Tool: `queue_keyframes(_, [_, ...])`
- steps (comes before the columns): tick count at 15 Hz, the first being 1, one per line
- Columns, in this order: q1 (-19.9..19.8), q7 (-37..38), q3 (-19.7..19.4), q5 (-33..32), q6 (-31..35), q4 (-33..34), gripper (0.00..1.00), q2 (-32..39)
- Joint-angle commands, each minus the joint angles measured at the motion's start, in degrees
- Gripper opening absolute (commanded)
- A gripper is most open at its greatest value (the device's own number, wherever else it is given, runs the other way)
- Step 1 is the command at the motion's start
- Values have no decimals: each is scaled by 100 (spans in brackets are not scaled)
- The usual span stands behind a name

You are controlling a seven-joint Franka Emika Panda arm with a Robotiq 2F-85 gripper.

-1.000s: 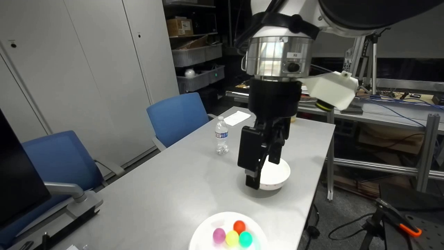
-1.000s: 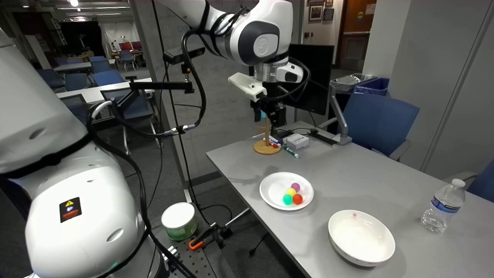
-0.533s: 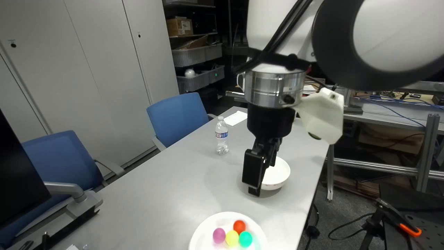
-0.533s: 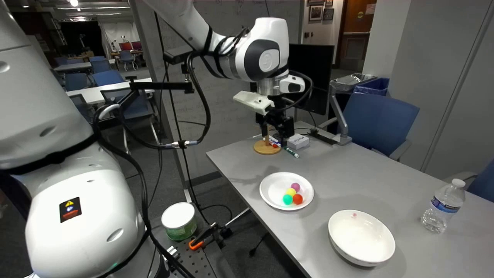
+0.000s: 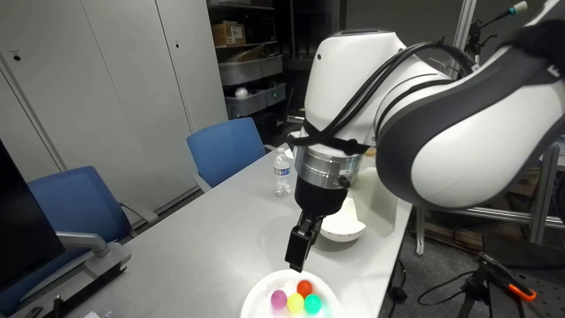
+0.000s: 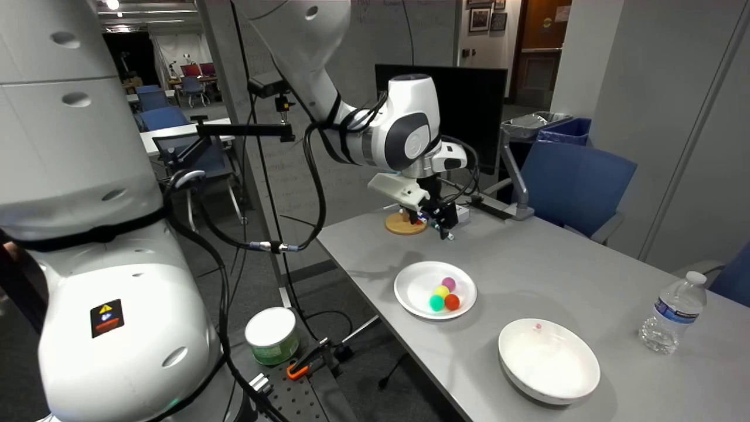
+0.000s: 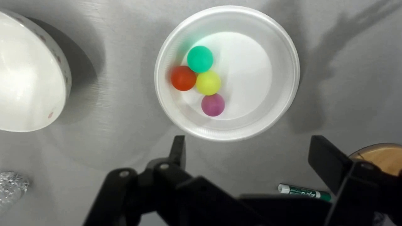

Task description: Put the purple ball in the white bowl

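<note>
Moving the small purple ball (image 7: 213,104) from the round white plate (image 7: 251,70) into the deep white bowl (image 6: 548,361) remains undone, the black gripper (image 7: 248,147) spread wide, empty.

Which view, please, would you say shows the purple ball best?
The wrist view, where the purple ball appears largest, seen from above on the plate. Both exterior views show it smaller, beside the yellow ball.

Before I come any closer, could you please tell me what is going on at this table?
A white robot arm holds its open, black two-fingered gripper above the grey table, gripping nothing. The small, round purple ball it is meant to move lies on the round, shallow white plate, beside a small yellow ball. The deep, round white bowl where it should go stands apart from the plate.
</note>
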Motion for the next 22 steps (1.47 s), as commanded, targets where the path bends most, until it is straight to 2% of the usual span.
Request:
queue_keyframes(1, [106, -55, -111, 34, 56, 24, 100, 78])
queue_keyframes(4, [110, -82, -119, 39, 88, 70, 100, 161])
queue_keyframes(6, [144, 112, -200, -404, 116, 39, 100, 266])
queue_keyframes(10, [194, 44, -298, -896, 190, 175, 100, 821])
queue_keyframes(18, [470, -433, -589, -1234, 973, 787, 100, 2056])
queue_keyframes(20, [317, -842, -457, -994, 1167, 990, 100, 2349])
queue_keyframes(22, [-59, -1474, -83, -648, 1346, 1168, 100, 2653])
